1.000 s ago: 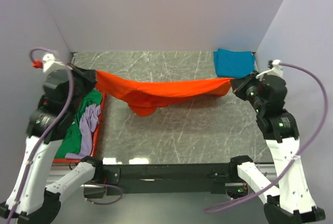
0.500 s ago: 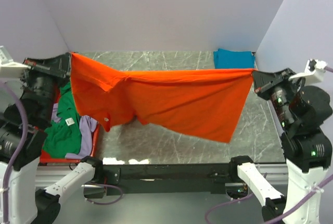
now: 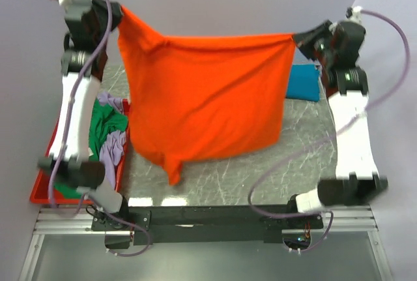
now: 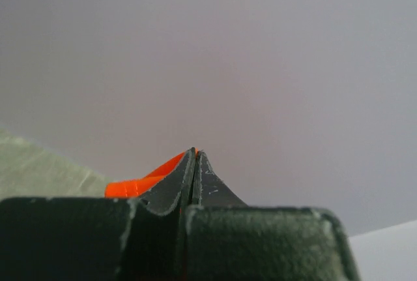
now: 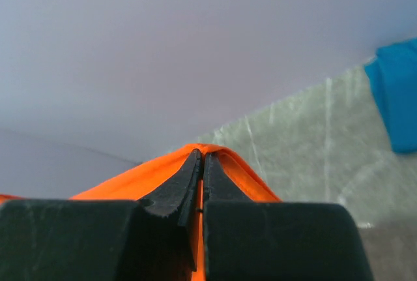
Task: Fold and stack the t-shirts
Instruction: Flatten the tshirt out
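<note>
Cloth this light and limp is judged to sag and slip unless pinched at its corners. The orange t-shirt (image 3: 208,98) is hung spread above the table (image 3: 247,171), its upper corners clamped by the left gripper (image 3: 119,14) and the right gripper (image 3: 294,35).

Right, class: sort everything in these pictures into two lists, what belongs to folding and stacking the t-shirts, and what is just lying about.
Belongs to the job:
orange t-shirt, pinched between the left fingers and the right fingers
teal-blue t-shirt
green t-shirt
lavender t-shirt

Just lying about:
red tray under the green and lavender shirts
marble table
</note>
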{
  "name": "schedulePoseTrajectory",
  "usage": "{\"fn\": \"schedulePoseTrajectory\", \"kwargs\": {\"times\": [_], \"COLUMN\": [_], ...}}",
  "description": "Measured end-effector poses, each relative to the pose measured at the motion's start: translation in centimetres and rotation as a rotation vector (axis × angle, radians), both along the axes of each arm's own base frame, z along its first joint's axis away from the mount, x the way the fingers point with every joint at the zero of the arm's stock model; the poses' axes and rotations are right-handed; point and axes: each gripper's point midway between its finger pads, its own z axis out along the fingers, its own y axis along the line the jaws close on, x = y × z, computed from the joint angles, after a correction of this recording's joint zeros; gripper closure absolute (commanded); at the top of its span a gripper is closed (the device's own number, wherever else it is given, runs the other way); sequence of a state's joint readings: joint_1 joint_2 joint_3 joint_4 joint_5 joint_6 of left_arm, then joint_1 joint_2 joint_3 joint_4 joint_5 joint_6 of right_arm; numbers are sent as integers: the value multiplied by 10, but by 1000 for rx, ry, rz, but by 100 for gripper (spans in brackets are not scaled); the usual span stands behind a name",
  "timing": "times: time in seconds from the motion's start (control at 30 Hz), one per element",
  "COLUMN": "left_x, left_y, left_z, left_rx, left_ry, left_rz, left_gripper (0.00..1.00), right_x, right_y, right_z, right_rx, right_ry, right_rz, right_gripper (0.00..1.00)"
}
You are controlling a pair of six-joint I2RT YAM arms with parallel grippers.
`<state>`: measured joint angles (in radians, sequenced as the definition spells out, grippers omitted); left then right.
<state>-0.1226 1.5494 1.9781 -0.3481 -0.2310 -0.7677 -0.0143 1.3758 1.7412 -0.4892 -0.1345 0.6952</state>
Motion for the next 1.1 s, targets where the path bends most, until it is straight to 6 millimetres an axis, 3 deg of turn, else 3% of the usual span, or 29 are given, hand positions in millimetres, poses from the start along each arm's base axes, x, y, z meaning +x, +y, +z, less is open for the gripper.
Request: {"fn": "schedulePoseTrajectory", "kwargs": {"times": [0.1, 0.2, 0.3, 0.37, 0.47, 0.53, 0.63, 0.77, 0.87, 0.93, 1.0, 1.1], "left_x": [54, 74, 66, 52, 25, 7, -15, -35, -64, -87, -115, -150], "left_y": [22, 50, 65, 64, 50, 38, 22, -1, -22, -30, -36, -35], "left_z": [16, 40, 60, 73, 77, 58, 3, -113, -216, -265, -310, -352], "left_rx": [-26, -59, -82, -88, -100, -123, -168, -239, -278, -287, -287, -280], "left_ry": [-53, -158, -234, -279, -307, -279, -191, 32, 261, 381, 489, 582], "left_rz": [-52, -105, -148, -183, -244, -282, -313, -311, -296, -282, -265, -233], "left_gripper": [100, 100, 100, 100, 100, 100, 100, 100, 100, 100, 99, 99], "right_x": [50, 79, 78, 71, 58, 53, 49, 34, -1, -33, -61, -89], "right_y": [1, 3, 6, 6, -1, -6, -10, -8, -4, 0, 1, 1], "right_z": [11, 38, 65, 79, 75, 49, -15, -155, -258, -312, -348, -380], "right_rx": [33, 48, 58, 62, 64, 78, 110, 179, 225, 247, 262, 262], "right_ry": [-22, -93, -170, -214, -240, -200, -101, 180, 402, 528, 620, 695], "right_rz": [29, 60, 89, 101, 98, 93, 94, 87, 73, 63, 56, 50], "right_gripper": [100, 100, 100, 100, 100, 100, 100, 100, 100, 100, 100, 100]}}
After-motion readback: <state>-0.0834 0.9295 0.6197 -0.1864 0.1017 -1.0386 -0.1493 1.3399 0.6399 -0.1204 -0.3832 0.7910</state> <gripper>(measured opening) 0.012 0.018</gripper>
